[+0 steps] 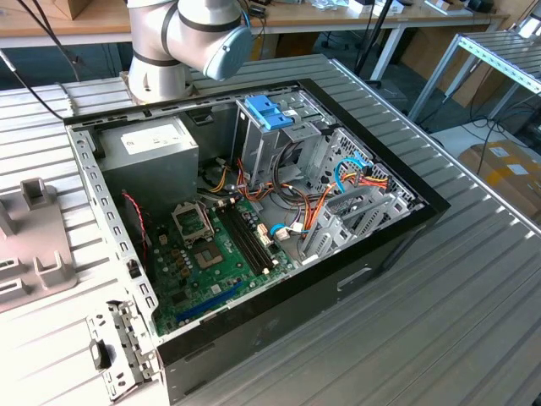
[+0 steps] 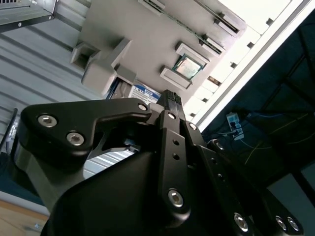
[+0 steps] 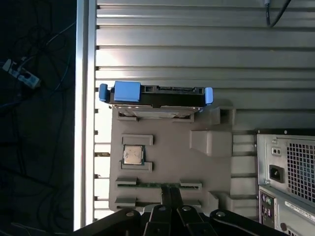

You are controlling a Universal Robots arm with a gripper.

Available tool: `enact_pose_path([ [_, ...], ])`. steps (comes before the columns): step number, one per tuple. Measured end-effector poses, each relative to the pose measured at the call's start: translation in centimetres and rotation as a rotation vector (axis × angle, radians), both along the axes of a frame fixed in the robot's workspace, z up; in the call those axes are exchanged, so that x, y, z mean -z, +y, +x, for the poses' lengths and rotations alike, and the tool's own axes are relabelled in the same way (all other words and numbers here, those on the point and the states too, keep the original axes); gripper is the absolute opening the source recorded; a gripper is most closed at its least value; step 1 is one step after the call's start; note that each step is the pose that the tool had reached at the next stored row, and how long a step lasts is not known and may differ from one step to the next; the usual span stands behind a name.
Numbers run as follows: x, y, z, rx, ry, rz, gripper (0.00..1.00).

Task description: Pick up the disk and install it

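Observation:
The disk [image 3: 156,96] stands on its edge in a slot at the far end of a grey fixture plate [image 3: 172,169]; it is a flat metal drive with blue tabs at both ends. In the second wrist view a corner of the disk's white label [image 2: 143,92] peeks out beside the black fingers. My gripper [image 3: 170,193] hovers above the middle of the plate, well apart from the disk, fingers pressed together with nothing between them. In the second wrist view the gripper [image 2: 170,96] shows as black linkage.
A processor chip [image 3: 133,155] lies in a pocket of the plate. The open computer case [image 1: 254,211] lies on the ribbed metal table [image 1: 473,279], with a grey power-supply box [image 1: 156,145], a drive cage with light-blue handles [image 1: 272,114] and a green motherboard [image 1: 211,254].

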State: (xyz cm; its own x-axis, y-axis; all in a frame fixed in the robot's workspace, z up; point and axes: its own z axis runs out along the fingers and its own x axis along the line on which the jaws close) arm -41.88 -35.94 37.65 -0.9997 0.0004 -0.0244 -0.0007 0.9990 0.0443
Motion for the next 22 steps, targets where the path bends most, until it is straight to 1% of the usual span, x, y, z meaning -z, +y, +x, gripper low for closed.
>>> enact_pose_path([
  [22, 0.01, 0.00, 0.00, -0.105, 0.0000, -0.0001, 0.11],
])
